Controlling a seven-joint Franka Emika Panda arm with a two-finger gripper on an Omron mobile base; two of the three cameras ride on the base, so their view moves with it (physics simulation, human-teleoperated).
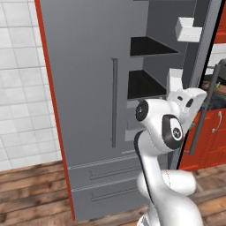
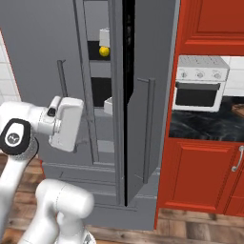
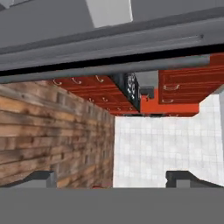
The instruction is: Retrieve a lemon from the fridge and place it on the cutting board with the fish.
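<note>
Fridge door open, lemon not yet fetched

The tall grey French-door fridge [image 2: 47,38] stands with its right door [image 2: 140,138] swung out and its left door shut, so the opening part of the job looks done. Beside it run red wooden cabinets [image 2: 205,176] with a white toaster oven [image 2: 200,88] on the dark counter. The white arm's hand is at mid height by the open door, and the two-finger gripper [image 3: 111,179] has its tips spread wide apart with nothing between them. The small round bright-yellow lemon [image 2: 104,50] sits on an upper black shelf inside, well above the hand. Still to do, by my reading: reach up, take the lemon, and carry it to the board with the fish.
</note>
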